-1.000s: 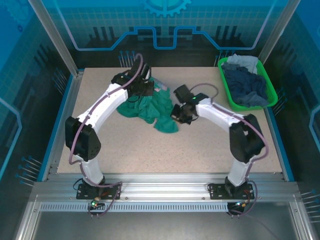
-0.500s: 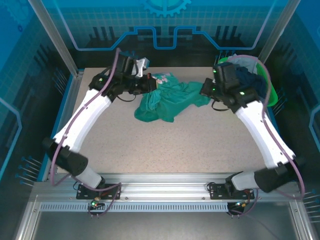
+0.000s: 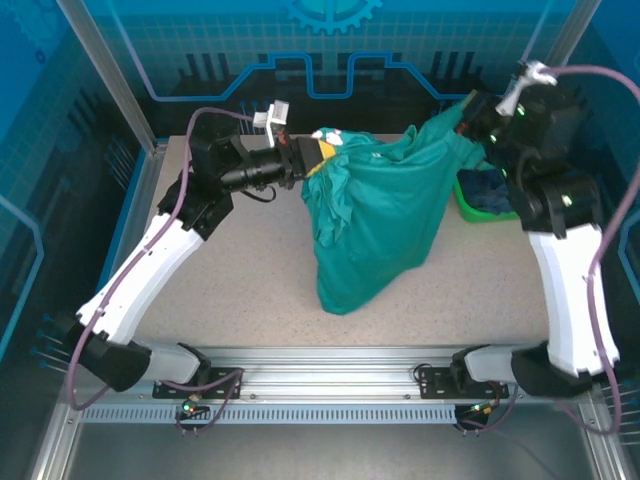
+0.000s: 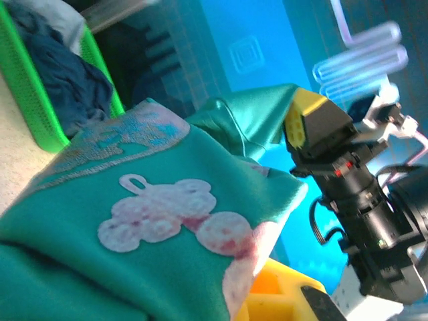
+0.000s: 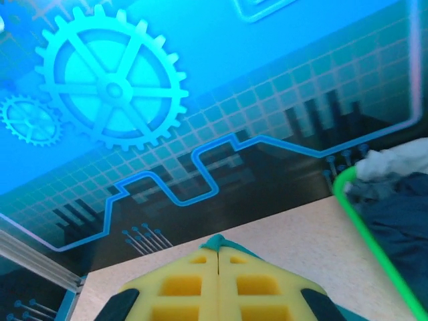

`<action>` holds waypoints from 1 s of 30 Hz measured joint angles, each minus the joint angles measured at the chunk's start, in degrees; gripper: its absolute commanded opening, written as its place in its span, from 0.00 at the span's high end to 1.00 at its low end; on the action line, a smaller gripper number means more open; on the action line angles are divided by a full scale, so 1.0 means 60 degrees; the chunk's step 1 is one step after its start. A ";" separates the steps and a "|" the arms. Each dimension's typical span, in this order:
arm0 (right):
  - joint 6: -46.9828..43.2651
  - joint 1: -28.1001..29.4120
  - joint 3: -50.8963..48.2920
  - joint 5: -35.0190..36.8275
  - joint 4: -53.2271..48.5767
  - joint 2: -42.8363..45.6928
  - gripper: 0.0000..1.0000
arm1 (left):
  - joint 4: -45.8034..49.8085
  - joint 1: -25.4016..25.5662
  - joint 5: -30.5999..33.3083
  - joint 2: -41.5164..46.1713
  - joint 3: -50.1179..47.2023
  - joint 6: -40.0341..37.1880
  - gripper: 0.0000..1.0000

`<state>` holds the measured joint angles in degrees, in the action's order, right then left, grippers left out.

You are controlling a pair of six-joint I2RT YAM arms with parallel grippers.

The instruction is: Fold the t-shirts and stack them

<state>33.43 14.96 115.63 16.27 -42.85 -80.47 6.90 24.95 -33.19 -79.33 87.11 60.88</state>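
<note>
A teal-green t-shirt [image 3: 385, 210] with a pale pink print hangs in the air, stretched between both grippers, and its lower end [image 3: 340, 295] reaches down to the table. My left gripper [image 3: 312, 152] is shut on the shirt's left top edge. In the left wrist view the printed cloth [image 4: 154, 214] drapes over a yellow finger [image 4: 287, 301]. My right gripper [image 3: 470, 125] is shut on the right top edge. Its yellow fingers [image 5: 200, 281] are pressed together with a bit of teal cloth [image 5: 215, 241] pinched at the tip. More t-shirts, navy [image 3: 495, 192] and pale grey-blue [image 5: 394, 160], lie in the basket.
The bright green plastic basket [image 3: 468, 208] stands at the back right of the table, partly hidden behind the right arm and the hanging shirt. Its rim [image 5: 374, 234] lies well below the right gripper. Blue enclosure walls [image 3: 330, 40] surround the speckled table [image 3: 230, 280].
Both arms have risen and spread apart, lifting the teal t-shirt from a crumpled heap on the table. It now hangs stretched between them.
</note>
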 measured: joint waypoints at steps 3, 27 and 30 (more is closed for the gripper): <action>0.0106 0.0080 0.2284 -0.0841 -0.0058 -0.2736 0.84 | -0.0047 -0.1147 0.0353 -0.0645 -0.0594 0.0550 0.70; 0.4211 0.2335 -0.7930 -0.4568 0.0004 -0.2437 0.43 | 0.5406 -0.1461 0.4062 -0.2419 -0.2725 -0.4455 0.43; 0.4816 0.2703 -0.8247 -0.5005 0.0499 -0.3067 0.44 | 0.5198 -0.1180 0.4459 -0.3548 -0.2058 -0.5005 0.44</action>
<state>62.33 31.18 66.15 -13.76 -39.86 -98.87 38.09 17.87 -6.44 -100.62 74.76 30.85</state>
